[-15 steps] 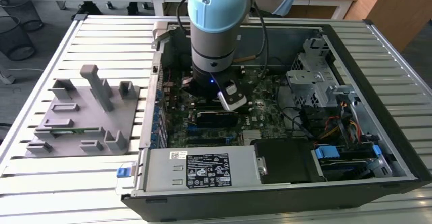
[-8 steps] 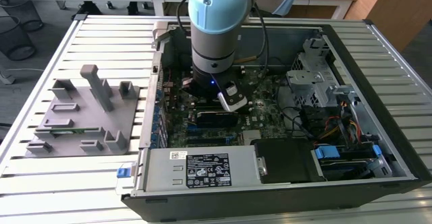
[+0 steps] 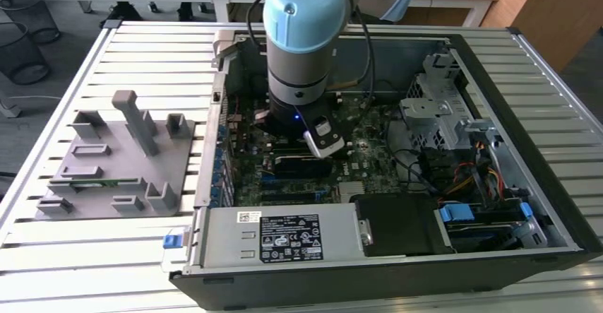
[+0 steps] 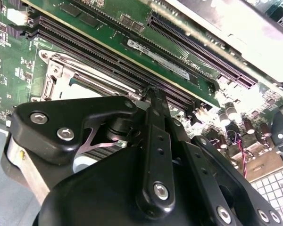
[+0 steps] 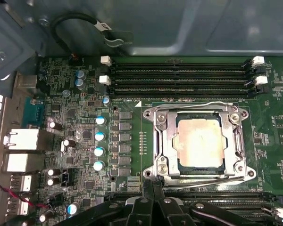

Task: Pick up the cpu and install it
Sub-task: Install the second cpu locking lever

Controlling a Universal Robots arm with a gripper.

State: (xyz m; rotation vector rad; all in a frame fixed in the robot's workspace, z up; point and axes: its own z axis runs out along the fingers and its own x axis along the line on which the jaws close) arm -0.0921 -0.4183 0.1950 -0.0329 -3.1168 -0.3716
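The cpu (image 5: 200, 142), a flat square with a pale metal top, lies in the motherboard socket in the first wrist view. The socket's silver metal frame (image 5: 160, 141) is closed around its edges. My gripper (image 5: 153, 184) is shut with nothing between its black fingers, and its tips hang just beside one long edge of the socket frame, apart from the chip. In the second wrist view the gripper (image 4: 153, 92) tapers to a narrow closed tip over the memory slots (image 4: 132, 75), with a corner of the socket frame (image 4: 56, 77) beside it.
The arm (image 3: 299, 44) reaches down into an open computer case (image 3: 527, 80) on a slatted white table (image 3: 141, 51). A grey plastic tray (image 3: 113, 164) stands at the exterior view's left. Long memory slots (image 5: 179, 75), capacitors (image 5: 99, 141) and cables crowd the board around the socket.
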